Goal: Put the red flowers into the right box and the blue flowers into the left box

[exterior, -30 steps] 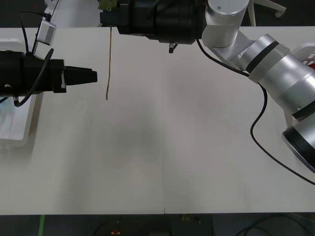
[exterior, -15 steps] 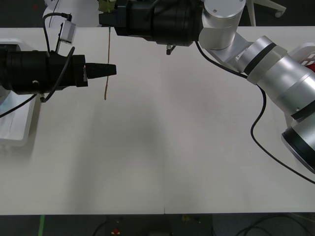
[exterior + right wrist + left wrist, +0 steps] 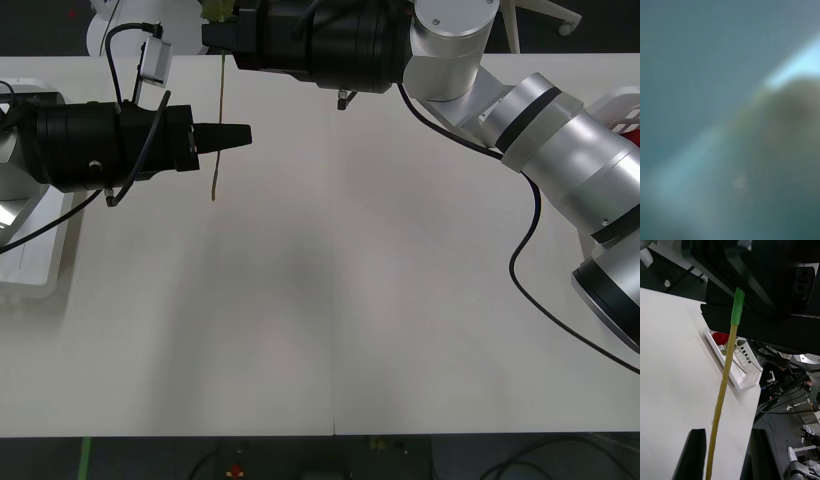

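Observation:
My right gripper (image 3: 218,38) reaches across to the table's far left and is shut on the top of a long tan flower stem (image 3: 217,130) that lies level above the table, toward the front. The bloom is cut off, so I cannot tell its colour. My left gripper (image 3: 238,135) is open with the stem (image 3: 724,382) between its black fingers (image 3: 696,453), not touching. The left box (image 3: 40,265) lies under the left arm. The right box (image 3: 625,105) sits at the far right, and the left wrist view shows it (image 3: 739,378) holding a red flower (image 3: 720,338). The blue flowers are out of view.
The right arm's black forearm and silver elbow (image 3: 540,120) span the back of the table. A cable (image 3: 530,270) loops down from it on the right. Bare table (image 3: 330,300) stretches in front of both arms.
My left gripper has moved right, from beside the level stem to straddling it with its fingers. The right arm and the stem have stayed almost still.

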Motion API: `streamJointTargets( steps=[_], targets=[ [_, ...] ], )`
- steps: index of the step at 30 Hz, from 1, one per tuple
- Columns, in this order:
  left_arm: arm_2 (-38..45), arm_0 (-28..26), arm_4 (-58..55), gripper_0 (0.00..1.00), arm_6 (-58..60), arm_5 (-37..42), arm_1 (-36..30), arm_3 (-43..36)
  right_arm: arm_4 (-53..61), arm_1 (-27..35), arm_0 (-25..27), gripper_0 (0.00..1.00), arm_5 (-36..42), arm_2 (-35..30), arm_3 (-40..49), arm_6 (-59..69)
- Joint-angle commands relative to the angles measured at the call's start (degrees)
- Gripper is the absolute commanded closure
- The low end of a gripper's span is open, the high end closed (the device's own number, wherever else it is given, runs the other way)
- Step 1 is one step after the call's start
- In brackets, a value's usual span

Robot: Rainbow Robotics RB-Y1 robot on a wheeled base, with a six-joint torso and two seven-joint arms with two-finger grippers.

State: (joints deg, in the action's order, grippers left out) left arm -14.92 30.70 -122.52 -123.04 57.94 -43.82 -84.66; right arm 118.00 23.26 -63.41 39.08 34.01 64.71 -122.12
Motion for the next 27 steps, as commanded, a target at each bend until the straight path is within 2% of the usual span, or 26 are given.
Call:
streamJointTargets(
  steps=[1,7,8,10,12,14,15,19,27],
  targets=[
    [-0.73,2.87,-0.88,1.0,2.1,-0.72,0.76,-0.34,0.65,-1.64,-3.47,1.0,-0.58,0.1,2.17,-1.28],
    [-0.64,2.87,-0.88,1.0,1.93,-0.81,0.67,-0.34,0.65,-1.64,-3.47,1.0,-0.85,0.1,2.17,-1.19],
    [-0.64,2.87,-0.88,1.0,1.93,-0.9,0.67,-0.34,0.65,-1.64,-3.47,0.93,-1.11,0.1,2.26,-1.28],
    [-0.64,2.87,-0.88,1.0,1.93,-1.08,0.67,-0.34,0.57,-1.46,-3.47,0.6,-1.73,0.1,2.17,-1.28],
    [-0.64,2.87,-0.96,1.0,1.93,-1.16,0.67,-0.34,-0.14,-1.2,-3.47,0.38,-2.17,0.1,2.26,-1.28],
    [-0.64,2.87,-0.96,1.0,1.93,-1.25,0.58,-0.34,-1.02,-1.02,-3.47,0.22,-2.69,0.1,2.17,-1.36],
    [-0.64,2.87,-0.96,1.0,1.93,-1.25,0.49,-0.34,-1.46,-0.85,-3.56,0.17,-2.78,0.1,2.26,-1.45],
    [-0.64,2.87,-0.96,1.0,1.93,-1.25,-0.21,-0.34,-1.37,-0.32,-3.56,0.07,-2.78,0.1,2.17,-1.8],
    [-0.64,2.17,-0.88,1.0,0.96,-0.81,-5.22,-0.34,-1.54,1.35,-3.91,0.02,-1.02,0.1,2.26,-2.95]
  ],
)
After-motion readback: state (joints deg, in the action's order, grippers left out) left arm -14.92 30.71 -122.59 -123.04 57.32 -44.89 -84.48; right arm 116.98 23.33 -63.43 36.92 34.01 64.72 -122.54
